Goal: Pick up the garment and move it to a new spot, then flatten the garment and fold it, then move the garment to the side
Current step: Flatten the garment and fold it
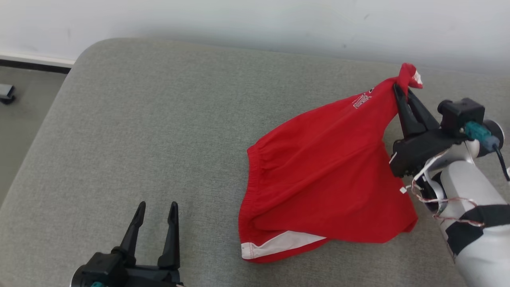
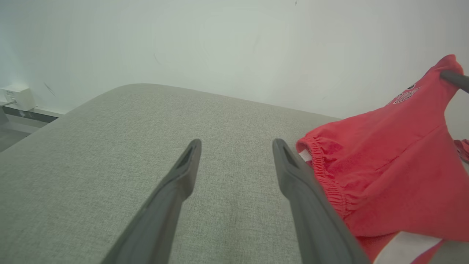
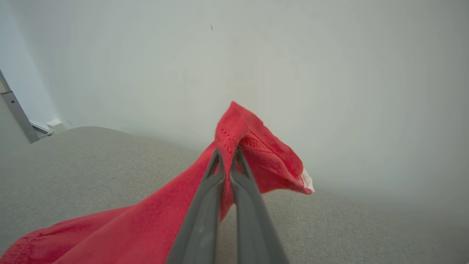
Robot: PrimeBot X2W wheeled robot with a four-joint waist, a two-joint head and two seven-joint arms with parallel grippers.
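Observation:
The garment point(image 1: 326, 167) is a pair of red shorts with a white stripe and an elastic waistband, on the right half of the grey cushion point(image 1: 159, 131). My right gripper point(image 1: 401, 88) is shut on one corner of it and holds that corner lifted, so the cloth hangs down in a tent to the cushion. In the right wrist view the right gripper point(image 3: 228, 151) pinches the red fabric point(image 3: 256, 146) between its tips. My left gripper point(image 1: 156, 206) stands open low at the front left, nothing between its fingers; the garment point(image 2: 384, 154) lies just right of the left gripper point(image 2: 237, 142).
A pale wall point(image 1: 255, 20) runs behind the cushion. At the left the cushion's rounded edge drops to the floor point(image 1: 24, 103), where a small dark caster point(image 1: 7, 93) and a baseboard show. Bare cushion stretches across the left and middle.

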